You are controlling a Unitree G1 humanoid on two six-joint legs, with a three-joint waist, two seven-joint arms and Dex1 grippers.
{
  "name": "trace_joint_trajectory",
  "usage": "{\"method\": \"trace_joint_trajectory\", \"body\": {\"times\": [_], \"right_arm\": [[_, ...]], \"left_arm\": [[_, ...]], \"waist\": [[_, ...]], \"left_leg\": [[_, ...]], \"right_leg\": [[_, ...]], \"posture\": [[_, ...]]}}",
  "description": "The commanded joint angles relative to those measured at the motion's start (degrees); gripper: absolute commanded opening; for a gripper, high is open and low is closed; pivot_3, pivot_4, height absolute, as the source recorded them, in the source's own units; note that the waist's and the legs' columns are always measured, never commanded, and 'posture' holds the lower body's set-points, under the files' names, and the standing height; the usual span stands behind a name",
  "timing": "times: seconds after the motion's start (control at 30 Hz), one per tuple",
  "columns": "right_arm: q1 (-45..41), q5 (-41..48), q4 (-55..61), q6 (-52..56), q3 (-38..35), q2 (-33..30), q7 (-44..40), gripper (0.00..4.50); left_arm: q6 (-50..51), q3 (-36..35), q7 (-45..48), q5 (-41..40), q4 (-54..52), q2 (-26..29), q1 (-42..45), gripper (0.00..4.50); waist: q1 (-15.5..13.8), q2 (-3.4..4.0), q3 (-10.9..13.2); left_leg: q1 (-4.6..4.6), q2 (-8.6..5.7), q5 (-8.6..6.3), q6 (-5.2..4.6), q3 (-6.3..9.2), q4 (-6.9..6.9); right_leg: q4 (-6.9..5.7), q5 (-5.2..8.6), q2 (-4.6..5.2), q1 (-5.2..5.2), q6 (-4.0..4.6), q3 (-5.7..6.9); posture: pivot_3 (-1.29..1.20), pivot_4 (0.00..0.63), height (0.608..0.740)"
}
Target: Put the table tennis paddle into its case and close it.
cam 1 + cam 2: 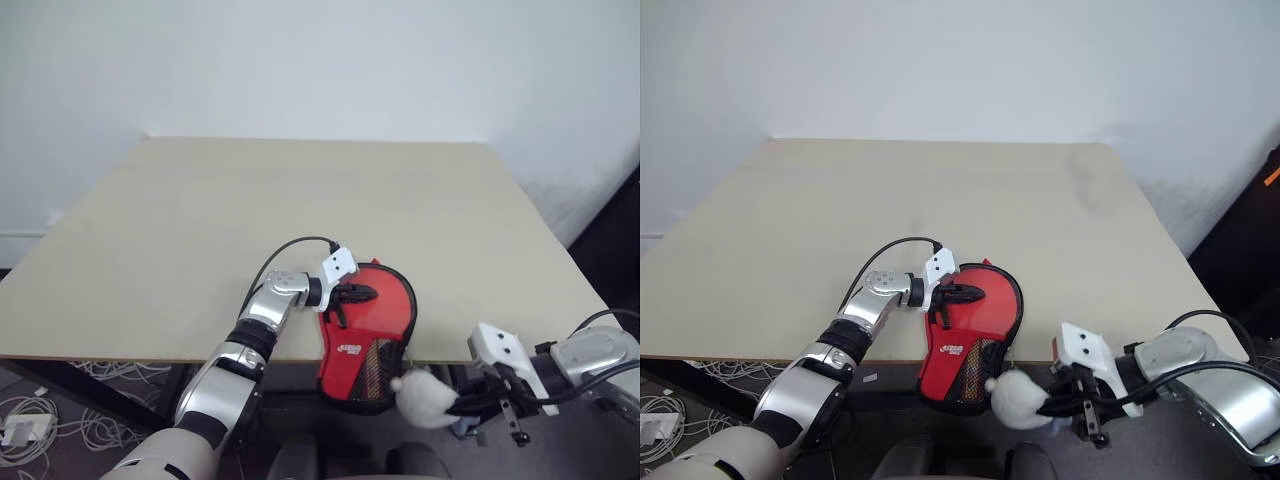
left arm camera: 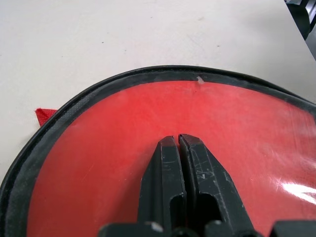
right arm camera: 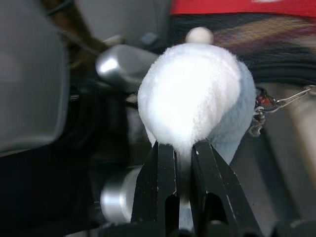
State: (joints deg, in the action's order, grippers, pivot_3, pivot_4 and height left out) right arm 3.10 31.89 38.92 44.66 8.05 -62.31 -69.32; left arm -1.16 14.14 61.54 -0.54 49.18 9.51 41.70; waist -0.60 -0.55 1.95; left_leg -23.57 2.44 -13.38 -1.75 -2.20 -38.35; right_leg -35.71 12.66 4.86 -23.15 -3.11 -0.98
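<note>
The red case (image 1: 365, 335) with black trim, a white logo and a mesh pocket lies at the table's front edge, its narrow end hanging over the edge. My left gripper (image 1: 366, 294) is shut, and its fingertips (image 2: 170, 145) rest on the case's red face (image 2: 113, 133). Just past the table edge, my right gripper (image 3: 183, 148) is shut on a white fluffy pompom (image 1: 422, 396), which hangs by a thin chain (image 3: 279, 101) near the case's lower end. The table tennis paddle is hidden.
The pale wooden table (image 1: 300, 190) stretches back to a white wall. White cables (image 1: 35, 415) lie on the floor under the table's left side. A dark object (image 1: 625, 215) stands at the right edge.
</note>
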Motion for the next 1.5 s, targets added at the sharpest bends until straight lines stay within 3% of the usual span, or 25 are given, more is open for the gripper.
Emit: {"method": "trace_joint_trajectory", "body": {"times": [0.03,0.47,0.73,0.87,0.97,1.17,1.33,1.5], "right_arm": [[1.11,1.53,3.84,-1.16,0.56,-1.81,-2.22,0.02],[5.88,5.35,13.97,-1.15,1.39,-3.62,-1.47,0.02],[4.52,7.13,12.41,-0.38,-0.08,-2.42,1.63,0.02],[2.85,6.28,9.68,-1.63,-1.73,-2.37,1.75,1.29],[1.14,6.16,6.56,-2.34,-3.75,-3.3,0.64,2.3],[-2.96,13.18,2.6,1.09,-9.37,-2.69,-0.51,4.34],[-14.93,12.62,-7.27,3.6,-7.9,6.34,8.25,4.5],[-24.19,9.13,-17.26,4.25,-6.53,18.95,19.25,4.5]], "left_arm": [[1.55,1.51,0.37,2.07,2.24,0.36,-0.68,0.0],[2.08,1.67,0.44,1.99,1.96,-0.21,-0.26,0.0],[1.14,0.0,-3.34,1.54,4.47,-1.27,1.08,0.0],[1.03,-0.76,-4.56,1.38,5.46,-1.29,1.45,0.0],[1.25,-1.87,-6.0,1.05,5.19,-1.11,1.46,0.63],[5.7,-5.92,-5.72,-2.73,-3.53,1.99,-1.52,2.67],[13.55,-9.96,-6.0,-6.91,-21.32,7.85,-10.23,4.36],[21.57,-18.99,-10.47,-12.27,-38.68,15.5,-19.79,4.46]], "waist": [[0.01,0.0,0.0],[0.01,-0.11,-0.03],[0.0,-0.21,-0.08],[0.0,-0.25,-0.1],[0.01,-0.27,-0.11],[0.44,-0.32,-0.08],[1.83,-0.38,-0.04],[1.9,-0.44,0.01]], "left_leg": [[0.0,0.0,0.0,0.0,-0.01,-0.01],[0.0,0.02,-0.03,0.03,0.01,-0.03],[0.0,0.02,-0.1,-0.03,0.03,-0.15],[0.01,0.03,-0.1,-0.03,0.03,-0.15],[0.02,0.03,-0.1,-0.03,0.02,-0.16],[-0.02,0.07,-0.1,-0.02,0.0,-0.14],[0.0,0.15,-0.09,-0.01,-0.05,-0.09],[-0.04,0.18,-0.07,0.02,-0.08,-0.04]], "right_leg": [[0.0,0.0,0.0,0.0,0.0,0.0],[-0.01,0.01,0.0,-0.02,0.0,0.01],[0.03,0.02,0.03,-0.01,-0.02,0.06],[0.02,0.01,0.02,-0.01,-0.02,0.06],[0.01,0.01,0.02,-0.02,-0.02,0.06],[-0.04,0.01,-0.01,-0.02,-0.01,0.05],[-0.08,-0.05,-0.05,-0.07,0.08,0.02],[-0.11,-0.12,-0.06,-0.15,0.15,0.0]], "posture": [[0.0,0.0,0.74],[0.0,0.0,0.74],[0.0,0.0,0.74],[0.0,0.0,0.74],[0.0,0.0,0.74],[0.0,0.0,0.74],[0.0,0.0,0.74],[0.0,0.0,0.74]]}}
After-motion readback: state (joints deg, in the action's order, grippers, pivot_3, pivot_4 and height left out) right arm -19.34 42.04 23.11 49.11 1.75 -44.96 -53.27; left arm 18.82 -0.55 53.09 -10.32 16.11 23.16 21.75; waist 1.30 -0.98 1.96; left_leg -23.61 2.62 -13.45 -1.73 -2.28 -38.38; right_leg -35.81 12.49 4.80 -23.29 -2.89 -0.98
